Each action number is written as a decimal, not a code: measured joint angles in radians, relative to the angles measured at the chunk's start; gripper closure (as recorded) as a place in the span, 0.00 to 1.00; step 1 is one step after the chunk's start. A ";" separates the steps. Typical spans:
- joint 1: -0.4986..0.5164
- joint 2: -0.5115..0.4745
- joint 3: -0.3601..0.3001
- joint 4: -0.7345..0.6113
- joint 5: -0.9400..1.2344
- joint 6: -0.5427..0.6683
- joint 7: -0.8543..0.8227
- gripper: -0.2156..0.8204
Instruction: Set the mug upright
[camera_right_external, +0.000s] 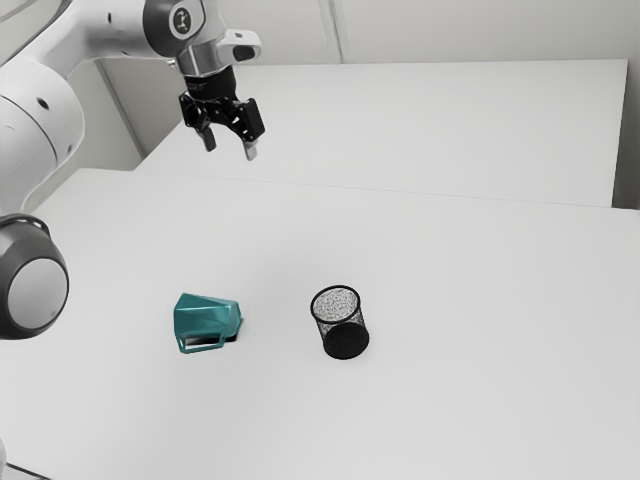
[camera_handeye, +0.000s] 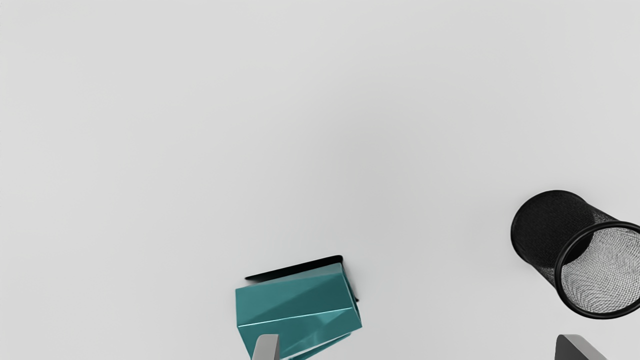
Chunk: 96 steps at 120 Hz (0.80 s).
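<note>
Jaws wide apart and empty, the gripper (camera_right_external: 230, 148) hovers with the mug (camera_right_external: 206, 318) on its side at six o'clock in the exterior view, and I'd have it pinch squarely, then turn slowly base-down.

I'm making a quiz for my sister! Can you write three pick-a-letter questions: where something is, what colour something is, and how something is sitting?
1. Where is the mesh cup?
A) To the exterior view's left of the mug
B) To the exterior view's right of the mug
C) Inside the mug

2. What colour is the mug?
A) Red
B) Yellow
C) Teal

3. How is the mug sitting?
A) On its side
B) Upright
C) Upside down

Answers:
1. B: the exterior view shows bare table between them, cup on the right.
2. C: its walls are blue-green.
3. A: its side lies along the table.
</note>
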 joint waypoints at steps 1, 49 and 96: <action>0.000 0.000 0.000 0.000 0.000 0.000 0.000 0.21; 0.028 -0.225 0.051 -0.348 -0.077 0.043 0.003 0.21; 0.164 -0.351 0.261 -0.810 -0.237 0.182 0.096 0.21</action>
